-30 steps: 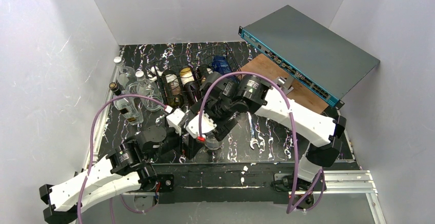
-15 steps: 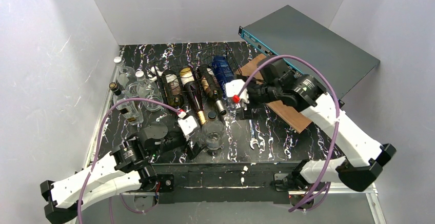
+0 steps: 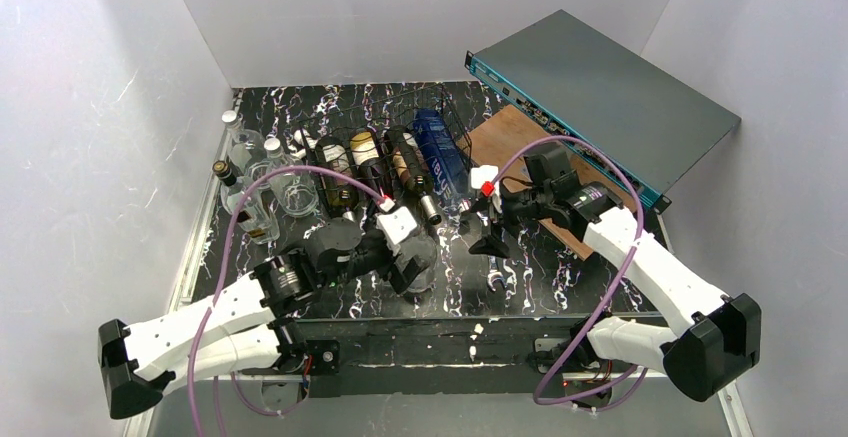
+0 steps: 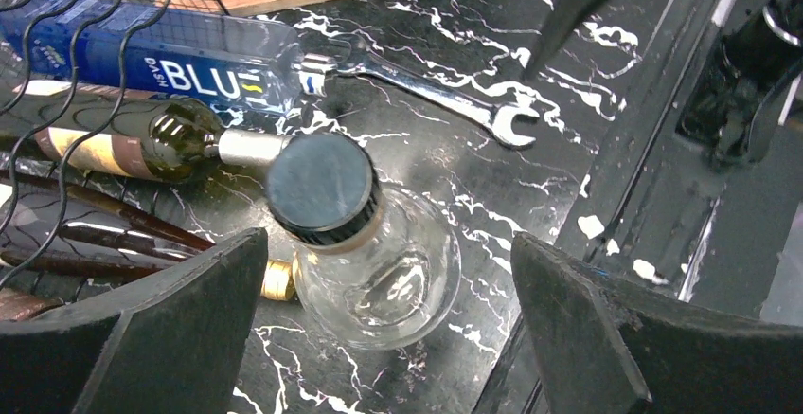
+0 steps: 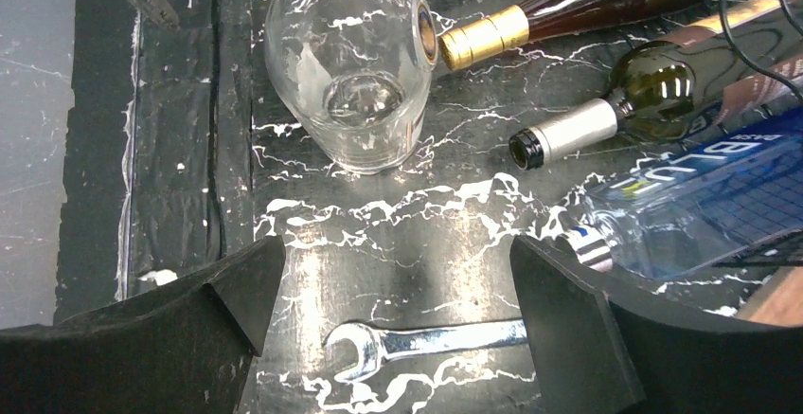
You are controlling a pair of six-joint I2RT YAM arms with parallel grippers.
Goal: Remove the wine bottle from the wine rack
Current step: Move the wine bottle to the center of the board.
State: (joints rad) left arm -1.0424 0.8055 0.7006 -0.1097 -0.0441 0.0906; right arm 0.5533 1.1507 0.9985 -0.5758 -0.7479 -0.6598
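Hovering before the wine rack (image 3: 322,162), our left gripper (image 3: 405,262) and right gripper (image 3: 485,240) gape empty; next we should straddle the wine bottle (image 3: 410,169).

We see bright, even light that seems to come from above. The white walls (image 3: 120,107) look pale, with soft grey shadows in the corners. In the right wrist view the shiny black table (image 5: 417,272) throws back a wide white glare, and the wrench (image 5: 445,338) gleams. The round glass bottle (image 4: 379,272) has small bright spots on it. The fingers (image 4: 161,338) of the left gripper (image 4: 388,248) look dark and a little blurry, close to the camera. The top view is sharp, with only soft shadows on the table.
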